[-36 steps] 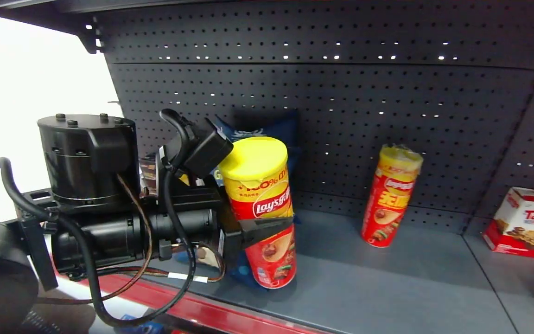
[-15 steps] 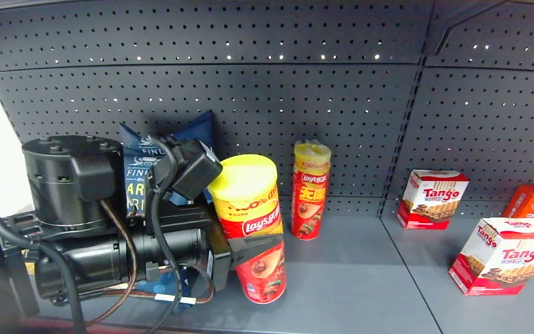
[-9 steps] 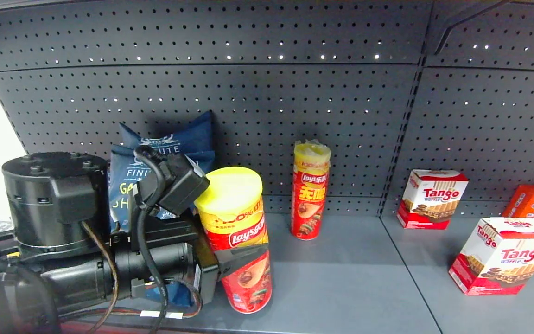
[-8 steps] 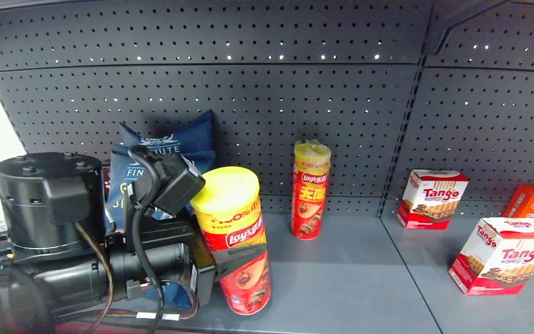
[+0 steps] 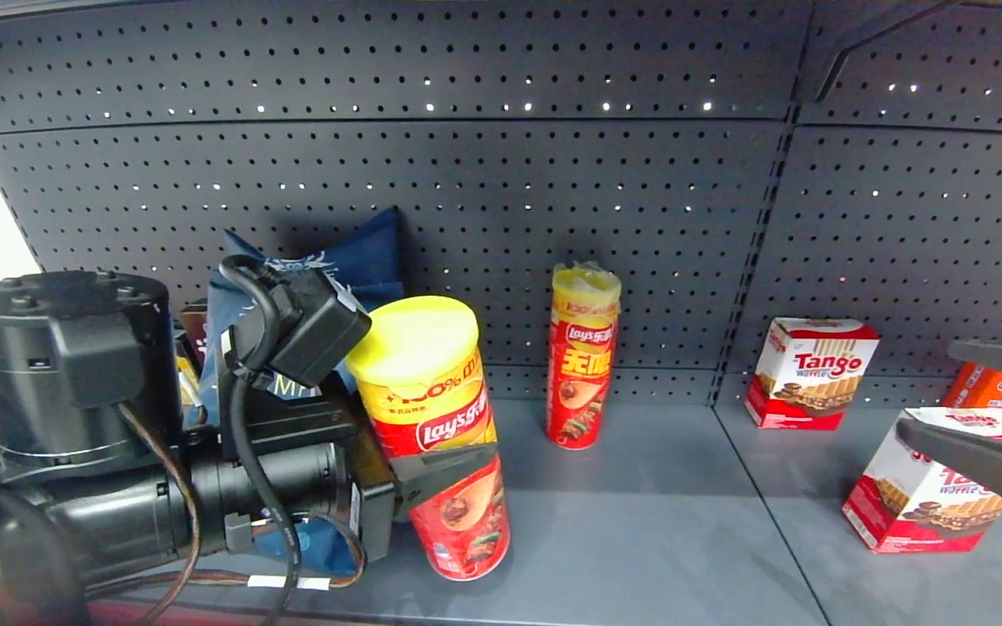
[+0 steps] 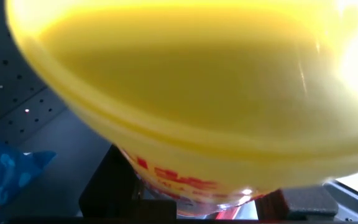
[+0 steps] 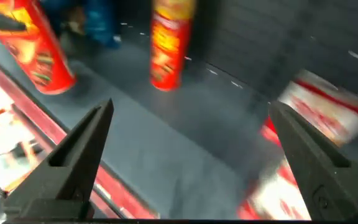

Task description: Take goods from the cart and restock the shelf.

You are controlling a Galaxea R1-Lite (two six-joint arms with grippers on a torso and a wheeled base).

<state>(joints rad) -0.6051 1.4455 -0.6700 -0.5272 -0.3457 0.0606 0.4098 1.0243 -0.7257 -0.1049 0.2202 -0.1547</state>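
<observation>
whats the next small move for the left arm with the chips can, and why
Probably set the chips can upright and down onto the shelf before letting go. The left gripper is clamped round its middle, the can leans, and I cannot tell whether its base rests flat. The other can stands apart, so there is room.

The grey shelf [image 5: 640,539] carries a blue bag [image 5: 370,261] just behind the left gripper [image 5: 453,474] and its held can [image 5: 427,382], a second can [image 5: 582,356] upright off that gripper's right side by the back wall, and a rear wafer box [image 5: 810,374], front wafer box [image 5: 918,513] and orange box [image 5: 997,387] near the right gripper [image 5: 988,409].
</observation>
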